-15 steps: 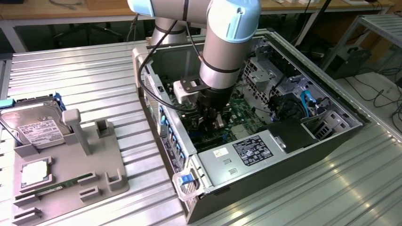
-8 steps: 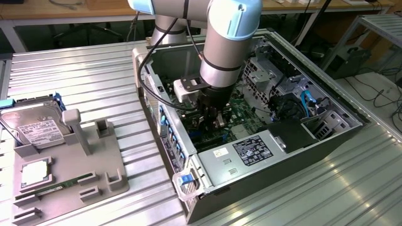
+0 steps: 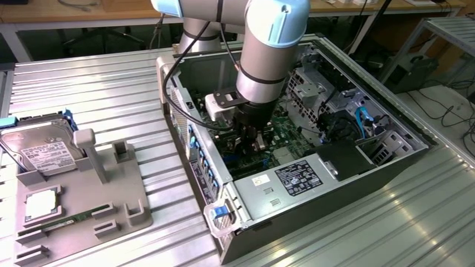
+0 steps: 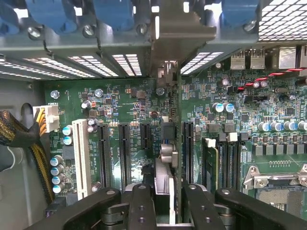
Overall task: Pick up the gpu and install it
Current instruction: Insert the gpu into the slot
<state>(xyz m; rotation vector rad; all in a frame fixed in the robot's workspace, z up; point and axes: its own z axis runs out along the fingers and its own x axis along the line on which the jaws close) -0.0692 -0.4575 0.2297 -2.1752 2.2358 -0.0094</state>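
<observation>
Gpu (image 4: 169, 143) edge-on, fan face hidden; claw (image 4: 168, 203) tips cut off.

This is a robotics lab or electronics workshop. An open computer case (image 3: 312, 144) lies on a ribbed metal worktable (image 3: 97, 89), with a robot arm (image 3: 263, 50) reaching down into it over the green motherboard (image 4: 139, 115). Beside the case a grey parts fixture (image 3: 82, 206) holds a hard drive (image 3: 41, 147), and behind the case stand wooden benches (image 3: 89, 11) with trailing cables (image 3: 453, 111).
</observation>
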